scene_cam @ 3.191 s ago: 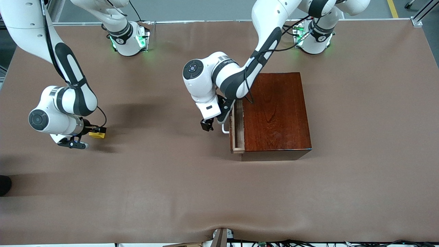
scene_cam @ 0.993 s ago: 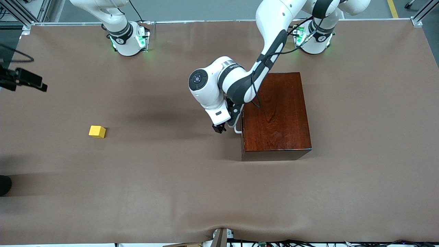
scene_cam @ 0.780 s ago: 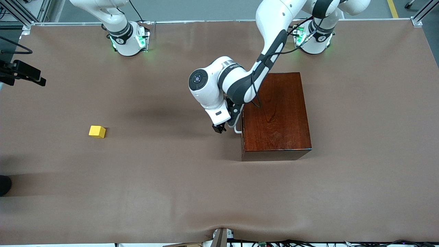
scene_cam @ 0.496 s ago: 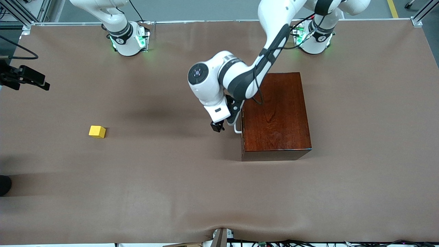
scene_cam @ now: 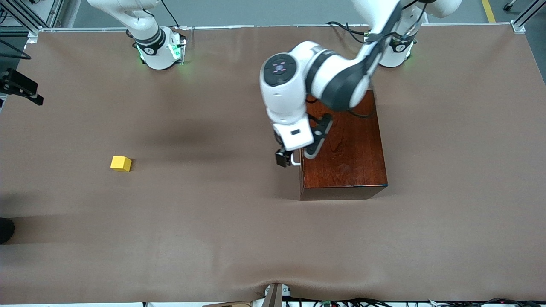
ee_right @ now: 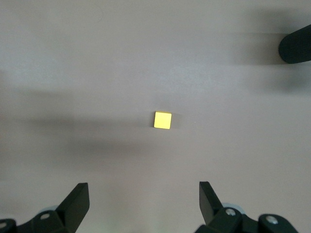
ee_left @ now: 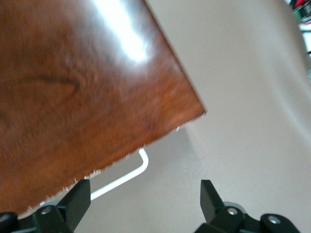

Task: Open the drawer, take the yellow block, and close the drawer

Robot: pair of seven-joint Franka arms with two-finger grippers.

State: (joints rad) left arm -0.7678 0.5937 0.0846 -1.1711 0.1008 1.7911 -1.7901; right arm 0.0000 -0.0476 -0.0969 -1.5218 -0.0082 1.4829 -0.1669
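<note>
My left gripper (scene_cam: 285, 160) hangs in the air with its black fingers (ee_left: 75, 201) spread wide and nothing between them, above the white U-shaped bar handle (scene_cam: 294, 160) of the drawer (scene_cam: 301, 168), and the left wrist view shows that handle (ee_left: 127, 174) passing under the gap between the fingers without touching either one. The drawer is pushed fully in, its front flush with the glossy dark reddish-brown wooden box (scene_cam: 345, 145), so none of the pale inside shows. My left arm comes down from its base at the box's end of the table and crosses over the top of the box. My right gripper (ee_right: 143, 206) is held high over the table at the right arm's end, its black fingers (ee_right: 77, 199) also wide apart and empty; in the front view only a dark piece of it (scene_cam: 19, 85) shows at the picture's edge. Looking straight down from that wrist, I see the small bright yellow cube (ee_right: 163, 120) sitting alone on the brown table cover (scene_cam: 213, 238). In the front view the yellow cube (scene_cam: 121, 163) rests flat on the cover, well apart from the box and toward the right arm's end of the table, touched by neither gripper.
</note>
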